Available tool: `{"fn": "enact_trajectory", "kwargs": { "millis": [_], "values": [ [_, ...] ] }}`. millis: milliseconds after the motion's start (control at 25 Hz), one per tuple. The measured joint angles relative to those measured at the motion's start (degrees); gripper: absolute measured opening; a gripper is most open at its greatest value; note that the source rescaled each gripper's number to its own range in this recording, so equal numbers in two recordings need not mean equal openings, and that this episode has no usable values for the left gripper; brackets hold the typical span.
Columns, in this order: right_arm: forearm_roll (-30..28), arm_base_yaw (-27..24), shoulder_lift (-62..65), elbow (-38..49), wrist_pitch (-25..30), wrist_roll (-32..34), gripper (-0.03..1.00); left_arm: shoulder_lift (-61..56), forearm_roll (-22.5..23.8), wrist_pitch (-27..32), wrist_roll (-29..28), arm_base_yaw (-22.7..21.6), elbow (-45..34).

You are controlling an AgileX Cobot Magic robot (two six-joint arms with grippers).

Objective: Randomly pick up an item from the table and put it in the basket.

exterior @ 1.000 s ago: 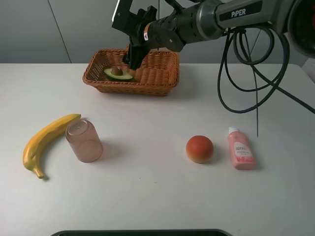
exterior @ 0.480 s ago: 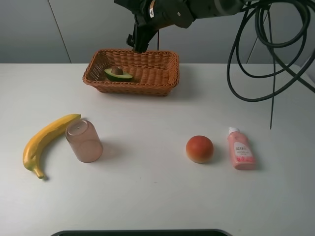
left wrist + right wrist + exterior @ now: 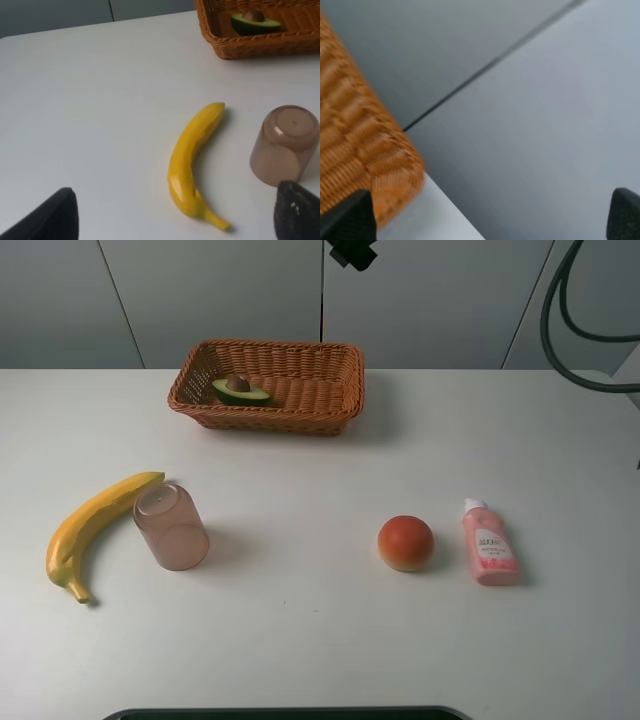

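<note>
Up at the far side of the large flat white tabletop (image 3: pixel 300 640), a rectangular brown-orange woven wicker basket (image 3: pixel 270 420), and inside it, toward its left end, the halved avocado (image 3: pixel 241 390): dark green skin down, pale yellow-green flesh and round brown pit facing up, resting on the basket floor, free of any grip. Nearer the camera, on the left, a curved yellow banana (image 3: pixel 95 530) flat on the tabletop, with a translucent pink plastic cup (image 3: pixel 171 530) just beside its upper end, base uppermost. Over on the right, a round orange-red fruit (image 3: pixel 406 542) and, near it but apart, a small pink bottle with a white cap (image 3: pixel 489 543) lying on its side. Left claw (image 3: pixel 173 217): dark fingertips (image 3: pixel 50 215) set wide apart, released, nothing between them, banana and bare tabletop beneath. Right claw (image 3: pixel 485 217): likewise spread, fingertips (image 3: pixel 347 215) far apart, gripping nothing, looking past a blurred corner of the basket toward grey wall. From the high camera, only a black scrap of arm (image 3: pixel 352 252) at the top edge, above the basket's right half.
</note>
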State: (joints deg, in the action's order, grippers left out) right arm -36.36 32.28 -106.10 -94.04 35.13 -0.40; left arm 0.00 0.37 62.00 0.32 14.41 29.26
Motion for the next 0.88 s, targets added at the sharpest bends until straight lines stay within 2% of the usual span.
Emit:
{"fn": "enact_trajectory", "kwargs": {
  "millis": [160, 600, 880],
  "values": [
    [-1.6, -2.0, 6.8, 0.0, 7.3, 3.1, 1.0, 0.0, 0.0, 0.0, 0.0, 0.0, 0.0],
    [-1.8, -7.1, 25.0, 0.0, 24.0, 3.1, 1.0, 0.0, 0.0, 0.0, 0.0, 0.0, 0.0],
    [-1.4, -7.1, 37.7, 0.0, 29.7, 1.4, 1.0, 0.0, 0.0, 0.0, 0.0, 0.0, 0.0]
  ]
}}
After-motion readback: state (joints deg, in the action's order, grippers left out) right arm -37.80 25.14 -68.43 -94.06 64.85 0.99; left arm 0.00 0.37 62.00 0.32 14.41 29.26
